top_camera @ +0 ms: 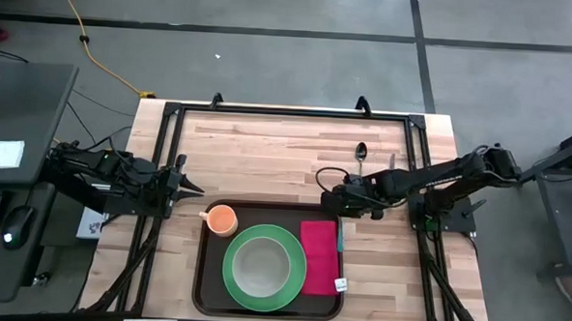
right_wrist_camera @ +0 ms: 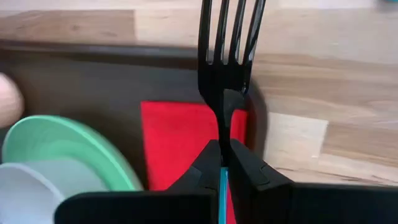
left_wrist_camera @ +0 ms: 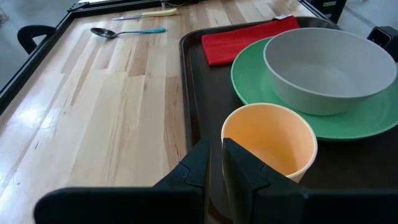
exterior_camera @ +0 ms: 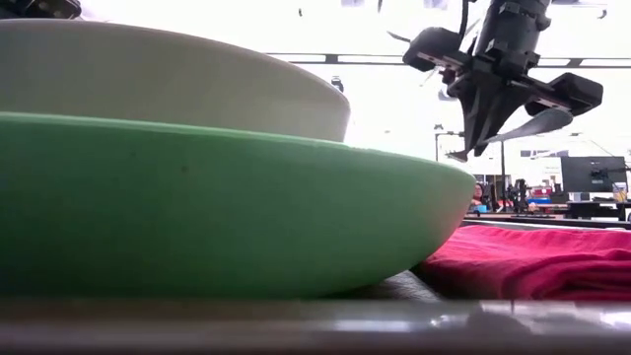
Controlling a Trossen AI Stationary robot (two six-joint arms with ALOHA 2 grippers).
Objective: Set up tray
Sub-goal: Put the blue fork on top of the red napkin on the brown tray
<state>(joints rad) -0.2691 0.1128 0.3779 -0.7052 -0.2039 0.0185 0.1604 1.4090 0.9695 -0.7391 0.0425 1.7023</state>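
Observation:
The dark brown tray [top_camera: 204, 273] lies at the table's near middle. On it stand an orange cup [top_camera: 222, 219] and a green plate [top_camera: 291, 277] with a grey bowl [top_camera: 260, 266] in it. A red napkin [top_camera: 319, 257] lies on the tray to the right of the plate. My right gripper [top_camera: 343, 206] hangs over the napkin's far right corner, shut on a fork [right_wrist_camera: 231, 37] with dark tines and a teal handle [top_camera: 340, 236]. My left gripper [top_camera: 198, 188] waits left of the cup, off the tray, with a narrow gap between its fingers and nothing in it. My right gripper pinches the fork's neck [right_wrist_camera: 222, 127], where the dark metal meets the teal handle, between its two fingers. The fingers slant down from the table's right side. The tines point toward the far edge and the handle toward the near edge. The fork hangs clear above the napkin [exterior_camera: 552, 261].
A spoon [top_camera: 360, 152] with a teal handle and a knife [left_wrist_camera: 155, 12] with a yellow handle lie on the bare wood beyond the tray. A black frame [top_camera: 288, 110] runs around the tabletop. Bare wood lies left of the tray and along the far side.

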